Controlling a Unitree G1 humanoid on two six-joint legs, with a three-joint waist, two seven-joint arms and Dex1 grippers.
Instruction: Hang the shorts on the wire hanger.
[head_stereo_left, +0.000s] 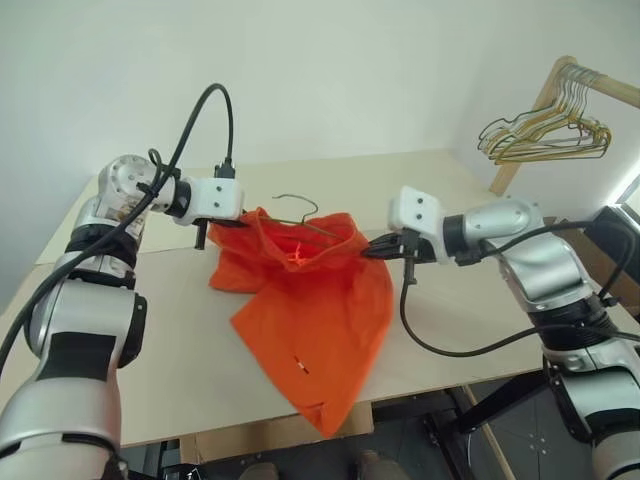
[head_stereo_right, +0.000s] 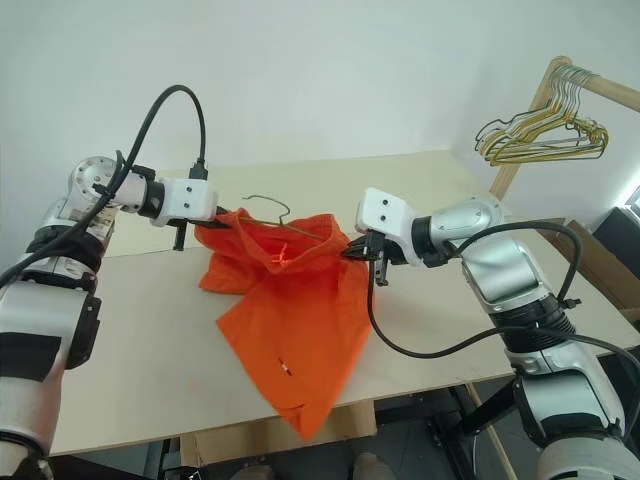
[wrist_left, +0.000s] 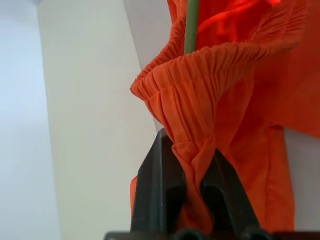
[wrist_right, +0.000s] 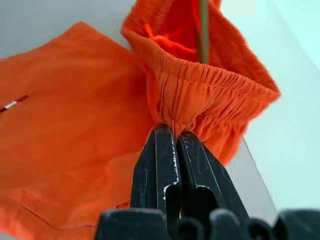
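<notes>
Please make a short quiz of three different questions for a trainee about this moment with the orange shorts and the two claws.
1. True or false: the left claw is shut on the waistband of the shorts.
2. Where does the wire hanger sit? A) flat on the table beside the shorts; B) partly inside the waistband opening, hook sticking out; C) on the wooden rack.
3. Fill in: the right claw pinches the ____ of the shorts.

Key: 1 true; 2 B; 3 waistband.
</notes>
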